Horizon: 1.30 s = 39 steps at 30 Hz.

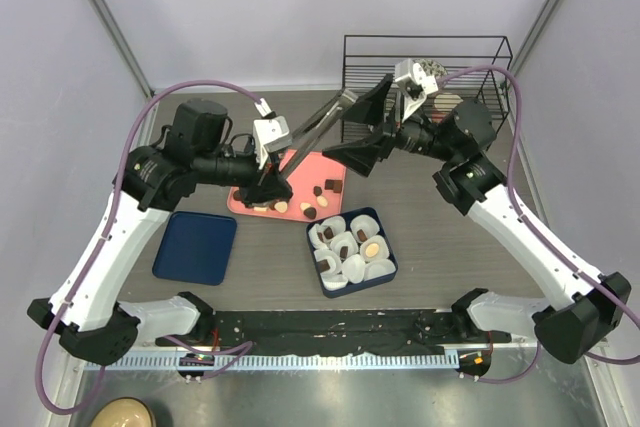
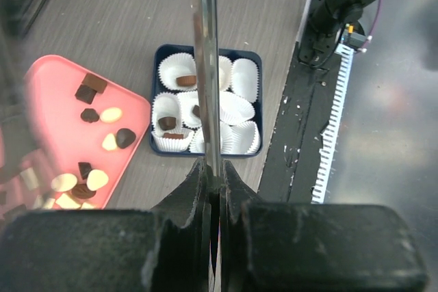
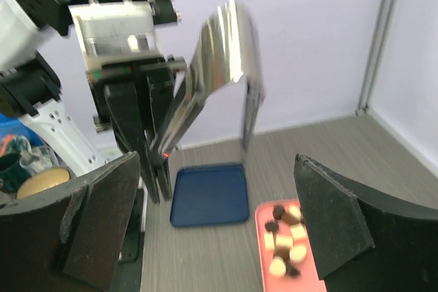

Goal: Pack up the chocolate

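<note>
Several dark, brown and cream chocolate pieces (image 1: 310, 209) lie on a pink tray (image 1: 320, 169), also in the left wrist view (image 2: 89, 115) and the right wrist view (image 3: 284, 241). A few more sit in white paper cups (image 1: 352, 267) inside a blue box (image 1: 370, 211) (image 2: 164, 49). My left gripper (image 1: 272, 185) (image 2: 219, 182) is shut on one leg of metal tongs (image 1: 315, 127) (image 2: 205, 66) (image 3: 226, 46), raised above the tray. My right gripper (image 1: 365, 137) (image 3: 215, 230) is open and empty, just right of the tongs' upper end.
A blue lid (image 1: 195, 245) (image 3: 209, 193) lies flat at the left of the table. A black wire basket (image 1: 480, 57) stands at the back right, behind my right arm. A black strip runs along the table's near edge (image 2: 301, 135).
</note>
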Available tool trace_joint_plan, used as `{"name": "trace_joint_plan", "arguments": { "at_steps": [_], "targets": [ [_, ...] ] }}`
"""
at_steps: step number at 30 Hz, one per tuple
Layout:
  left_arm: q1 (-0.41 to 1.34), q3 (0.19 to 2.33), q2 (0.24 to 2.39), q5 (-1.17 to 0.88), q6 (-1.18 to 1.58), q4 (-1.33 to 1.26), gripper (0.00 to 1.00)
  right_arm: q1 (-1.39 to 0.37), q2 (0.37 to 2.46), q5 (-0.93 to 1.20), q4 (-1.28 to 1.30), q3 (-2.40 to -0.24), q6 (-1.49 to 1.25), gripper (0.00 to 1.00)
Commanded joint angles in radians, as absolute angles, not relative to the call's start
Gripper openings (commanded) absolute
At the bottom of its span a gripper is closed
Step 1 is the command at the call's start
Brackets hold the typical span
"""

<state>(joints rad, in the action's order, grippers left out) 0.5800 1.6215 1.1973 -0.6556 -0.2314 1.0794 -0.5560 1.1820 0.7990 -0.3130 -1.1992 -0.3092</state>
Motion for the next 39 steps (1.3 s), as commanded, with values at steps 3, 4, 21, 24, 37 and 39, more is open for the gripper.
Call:
{"name": "trace_joint_plan", "arguments": {
  "at_steps": [3,4,21,24,37,39],
  "targets": [
    [0.571,1.635,1.175,-0.744,-0.222,1.062,0.00,-0.549,1.236,0.902,-0.666,-1.212,-0.486,0.99],
    [0.571,1.635,1.178,-0.749,-0.222,1.060,0.00,-0.549,1.249,0.925,-0.689,-1.213,-0.503,1.00],
    [0.554,1.629,1.204,-0.730,-0.213,1.037,0.00,-0.586,1.368,1.029,-0.665,-1.313,-0.554,0.95],
    [0.554,1.628,1.206,-0.719,-0.212,1.032,0.00,-0.632,1.351,1.000,-0.482,-1.339,-0.398,0.95],
    [0.548,1.621,1.193,-0.706,-0.198,1.022,0.00,-0.707,1.359,0.948,-0.258,-1.379,-0.238,0.84],
    [0.548,1.617,1.192,-0.706,-0.196,1.022,0.00,-0.707,1.367,0.948,-0.258,-1.393,-0.241,0.80]
  ]
}}
